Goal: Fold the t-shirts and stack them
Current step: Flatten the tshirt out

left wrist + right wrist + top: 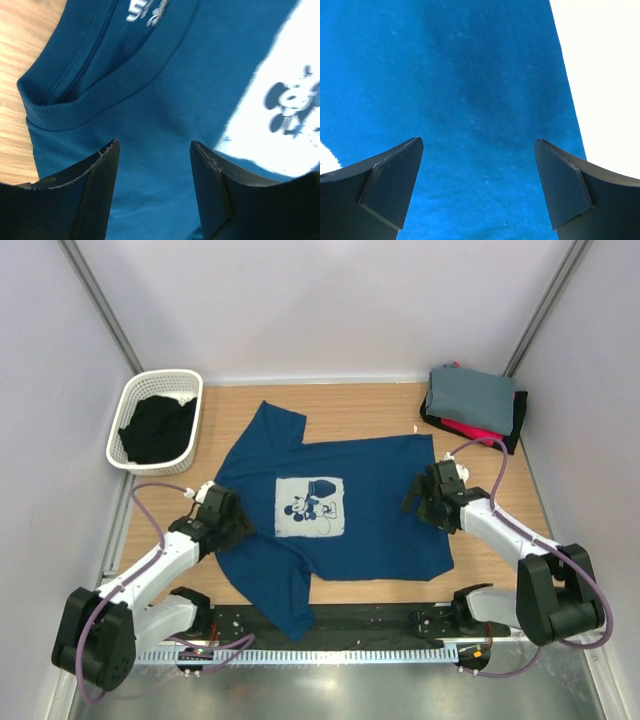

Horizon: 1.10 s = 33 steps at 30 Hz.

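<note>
Navy blue t-shirt point(370, 525) spread flat on the wooden table point(350, 400), pale Mickey Mouse print point(311, 506) face up. Left gripper point(236, 522) at the neck end, right gripper point(418, 496) at the bottom hem, print between the two sets of fingers. Past the right fingers, a stack of folded t-shirts point(475, 398), grey on top, red and black under. Past the left fingers, a white basket point(196, 420) with black cloth point(156, 430) inside.

White arm links point(150, 575), black joints point(100, 640), purple cables point(150, 486), black wedge-shaped fingers point(95, 190).

Bright even light, wrist views partly overexposed
</note>
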Each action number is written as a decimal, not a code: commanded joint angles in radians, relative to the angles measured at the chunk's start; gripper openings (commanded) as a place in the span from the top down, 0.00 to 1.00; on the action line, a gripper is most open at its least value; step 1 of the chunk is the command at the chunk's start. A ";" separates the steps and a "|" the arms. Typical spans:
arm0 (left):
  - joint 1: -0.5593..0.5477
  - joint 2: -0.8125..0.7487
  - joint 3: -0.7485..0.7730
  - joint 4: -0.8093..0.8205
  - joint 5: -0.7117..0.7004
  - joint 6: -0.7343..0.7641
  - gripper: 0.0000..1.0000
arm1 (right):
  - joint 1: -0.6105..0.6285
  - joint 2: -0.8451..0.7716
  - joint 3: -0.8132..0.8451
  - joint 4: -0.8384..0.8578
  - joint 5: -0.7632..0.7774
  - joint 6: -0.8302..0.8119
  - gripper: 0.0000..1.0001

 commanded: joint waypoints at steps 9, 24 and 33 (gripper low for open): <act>0.001 0.058 -0.103 0.014 -0.141 -0.105 0.33 | -0.001 0.093 0.031 0.032 0.086 0.036 0.00; 0.084 0.046 0.062 -0.132 -0.230 -0.030 0.33 | -0.002 0.099 0.015 0.043 0.076 0.020 0.00; -0.034 -0.126 0.261 -0.308 0.010 0.085 0.37 | 0.195 -0.065 0.173 -0.047 -0.011 -0.049 0.00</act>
